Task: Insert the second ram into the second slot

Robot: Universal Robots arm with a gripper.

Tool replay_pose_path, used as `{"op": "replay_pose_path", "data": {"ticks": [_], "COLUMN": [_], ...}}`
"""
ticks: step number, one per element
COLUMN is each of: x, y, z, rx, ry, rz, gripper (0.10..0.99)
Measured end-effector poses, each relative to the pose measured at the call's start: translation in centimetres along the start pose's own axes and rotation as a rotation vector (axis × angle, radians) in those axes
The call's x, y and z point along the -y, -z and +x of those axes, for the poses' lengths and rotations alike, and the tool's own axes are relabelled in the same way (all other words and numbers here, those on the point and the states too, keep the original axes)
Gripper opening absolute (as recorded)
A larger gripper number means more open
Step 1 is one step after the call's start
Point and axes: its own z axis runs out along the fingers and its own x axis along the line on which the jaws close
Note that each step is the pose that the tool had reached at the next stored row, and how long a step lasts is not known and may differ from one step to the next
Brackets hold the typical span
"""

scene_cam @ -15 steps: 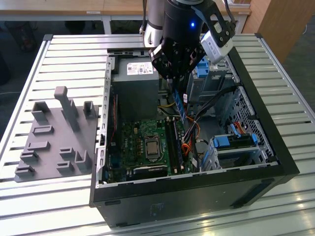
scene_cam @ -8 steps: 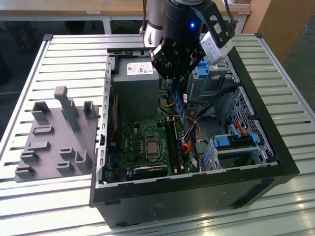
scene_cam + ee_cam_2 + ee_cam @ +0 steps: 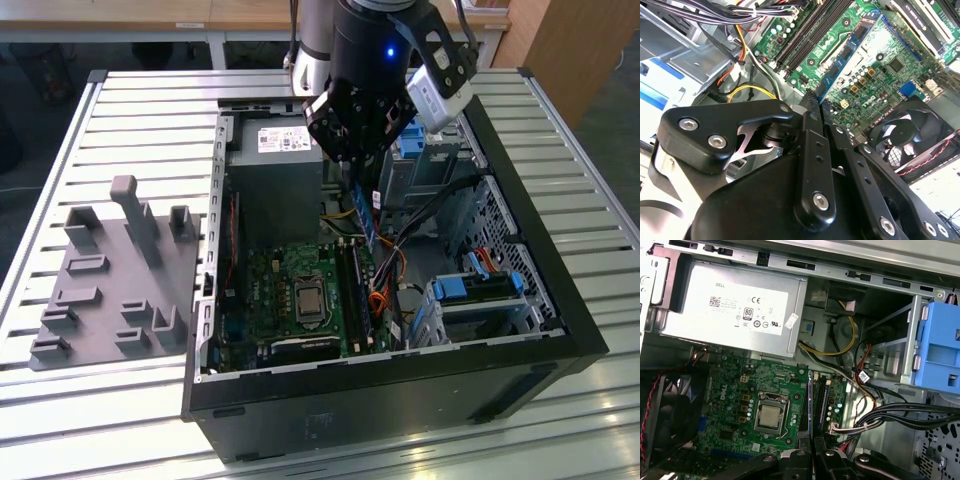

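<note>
The claw [image 3: 358,172] is clamped on the second ram [image 3: 369,218] inside the open computer case [image 3: 350,400]; the stick's lower end hangs over the motherboard's memory slots [image 3: 352,285]. Whether it touches them, I cannot tell.

Bright, even light falls from above in the exterior view. The slatted table [image 3: 140,120] shines pale, with white glare along its near edge. The inside of the computer case [image 3: 350,400] lies in shade, but the power supply's white label is bright beside the arm. A small blue lamp [image 3: 390,52] glows on the arm.

In the second wrist view the gripper [image 3: 812,102] shows soft highlights on its black links. The ram stick [image 3: 850,50] it clamps is well lit, and the drive bay [image 3: 670,75] washes out to white.

In the first wrist view the fan [image 3: 670,410] sits in dim shadow.
</note>
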Motion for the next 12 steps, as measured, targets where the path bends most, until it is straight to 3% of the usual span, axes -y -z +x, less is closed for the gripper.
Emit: {"op": "replay_pose_path", "data": {"ticks": [12], "x": [0.01], "y": [-0.31], "z": [0.00], "rx": [0.0002], "ry": [-0.006], "rz": [0.000], "gripper": [0.137]}}
